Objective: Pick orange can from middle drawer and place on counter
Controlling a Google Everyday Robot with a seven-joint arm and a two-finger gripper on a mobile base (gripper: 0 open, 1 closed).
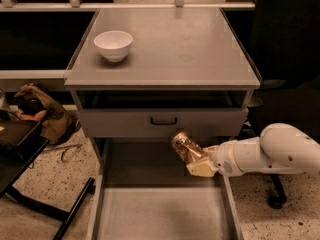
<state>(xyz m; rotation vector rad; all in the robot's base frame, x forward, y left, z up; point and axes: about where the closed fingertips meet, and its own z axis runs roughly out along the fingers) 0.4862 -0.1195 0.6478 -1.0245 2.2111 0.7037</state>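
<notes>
The orange can (184, 147) is shiny orange-brown and gold, tilted, and held in my gripper (197, 161). The gripper is shut on the can above the right side of the open middle drawer (160, 214), just below the grey drawer front with a black handle (163, 121). My white arm (270, 153) reaches in from the right. The drawer's flat grey floor is bare. The counter (175, 49) is the grey cabinet top above.
A white bowl (113, 45) stands on the counter's left side. A brown crumpled bag (42, 111) lies on the speckled floor at left, next to a black frame (30, 184). A dark chair (285, 84) stands at right.
</notes>
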